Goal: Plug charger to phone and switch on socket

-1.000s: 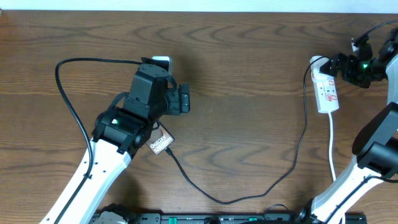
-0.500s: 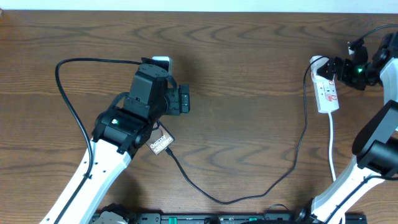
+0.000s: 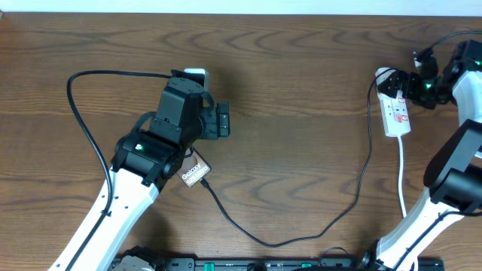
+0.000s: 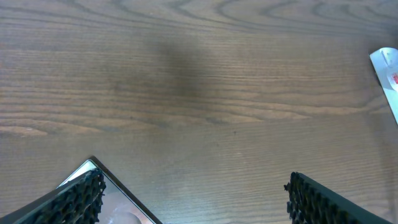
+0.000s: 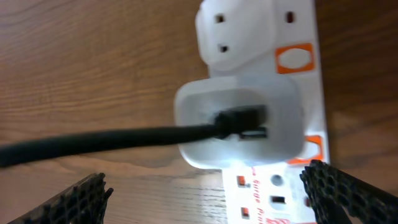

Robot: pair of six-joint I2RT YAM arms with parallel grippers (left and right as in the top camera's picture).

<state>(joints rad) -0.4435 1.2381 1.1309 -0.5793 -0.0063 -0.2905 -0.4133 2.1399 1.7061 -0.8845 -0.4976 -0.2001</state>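
The phone [image 3: 196, 175] lies under my left arm, with only its corner with white "Galaxy" lettering showing. Its edge also shows in the left wrist view [image 4: 118, 202] beside my left finger. My left gripper [image 3: 221, 120] is open and empty above the table. The charger's thin black cable [image 3: 279, 242] runs from the phone in a loop up to a white adapter [image 5: 236, 124] plugged into the socket [image 3: 396, 111]. My right gripper [image 3: 407, 81] is open, just over the socket's top end [image 5: 292, 37], with the adapter between and ahead of its fingers [image 5: 205, 199].
The socket's white cord [image 3: 402, 177] runs down towards the right arm's base. A black robot cable [image 3: 73, 105] arcs over the table at the left. The socket's end shows at the right edge of the left wrist view [image 4: 388, 74].
My right gripper has moved a little left, closer over the socket's top end. The left arm, phone and cable have not moved.
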